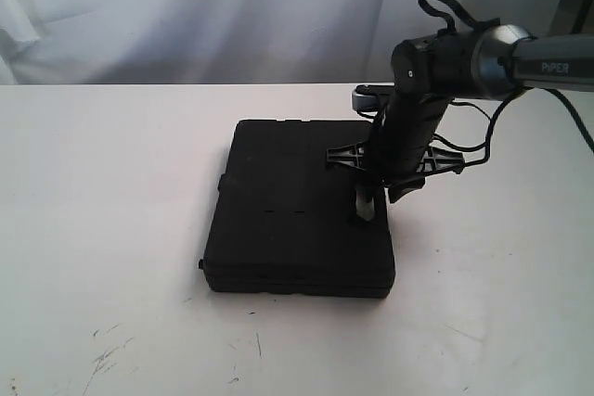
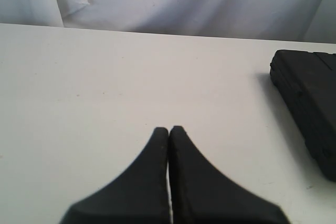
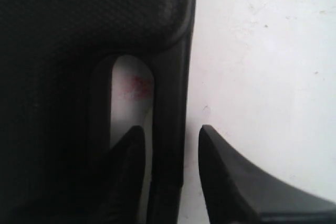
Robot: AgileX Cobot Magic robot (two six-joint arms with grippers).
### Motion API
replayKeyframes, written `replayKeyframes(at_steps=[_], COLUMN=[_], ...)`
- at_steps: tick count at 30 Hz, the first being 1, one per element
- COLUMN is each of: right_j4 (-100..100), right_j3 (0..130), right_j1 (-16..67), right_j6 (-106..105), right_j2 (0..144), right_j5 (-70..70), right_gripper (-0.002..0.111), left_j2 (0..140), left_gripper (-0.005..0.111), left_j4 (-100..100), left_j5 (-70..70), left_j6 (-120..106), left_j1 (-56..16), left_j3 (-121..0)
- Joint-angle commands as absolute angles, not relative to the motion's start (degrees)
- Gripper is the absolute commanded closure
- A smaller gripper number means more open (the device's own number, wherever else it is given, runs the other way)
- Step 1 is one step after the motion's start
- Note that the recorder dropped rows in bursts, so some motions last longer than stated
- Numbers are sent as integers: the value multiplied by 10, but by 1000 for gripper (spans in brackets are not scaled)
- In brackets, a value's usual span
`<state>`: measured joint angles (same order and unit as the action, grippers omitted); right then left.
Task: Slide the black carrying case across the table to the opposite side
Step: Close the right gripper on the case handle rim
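Note:
The black carrying case (image 1: 278, 215) lies flat in the middle of the white table (image 1: 102, 173). My right gripper (image 1: 368, 205) points down at the case's right edge. In the right wrist view the gripper (image 3: 171, 128) is open and straddles the case's handle bar (image 3: 176, 77): one finger sits in the handle slot, the other stands outside with a gap to the bar. Through the slot a tiny red spot (image 3: 137, 83) shows on the table. My left gripper (image 2: 169, 128) is shut on nothing above bare tabletop, with the case (image 2: 310, 93) off to its side.
A white cloth backdrop (image 1: 186, 6) hangs behind the table's far edge. Dark scuffs (image 1: 107, 354) mark the tabletop near the front. White tabletop (image 1: 501, 257) extends on both sides of the case. The left arm is out of the exterior view.

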<state>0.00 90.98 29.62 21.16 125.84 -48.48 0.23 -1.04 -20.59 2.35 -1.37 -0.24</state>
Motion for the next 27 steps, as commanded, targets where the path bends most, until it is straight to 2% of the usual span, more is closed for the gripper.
replayKeyframes(at_steps=[1, 16, 19, 25, 27], right_j4=[-11, -11, -11, -11, -12], right_j3=[913, 913, 913, 913, 913], right_j1=[296, 296, 296, 296, 296], right_j6=[209, 210, 210, 212, 212], right_j2=[1256, 1256, 1256, 1256, 1256], right_j5=[-480, -477, -485, -513, -516], right_gripper=[76, 78, 86, 108, 108], left_j2=[0, 0, 0, 0, 0], left_gripper=[107, 107, 107, 107, 107], left_j4=[-11, -11, -11, -11, -11], left_j5=[-197, -197, -197, -197, -197], left_j6=[24, 24, 24, 24, 24], left_j1=[-13, -13, -13, -13, -13], left_j3=[0, 0, 0, 0, 0])
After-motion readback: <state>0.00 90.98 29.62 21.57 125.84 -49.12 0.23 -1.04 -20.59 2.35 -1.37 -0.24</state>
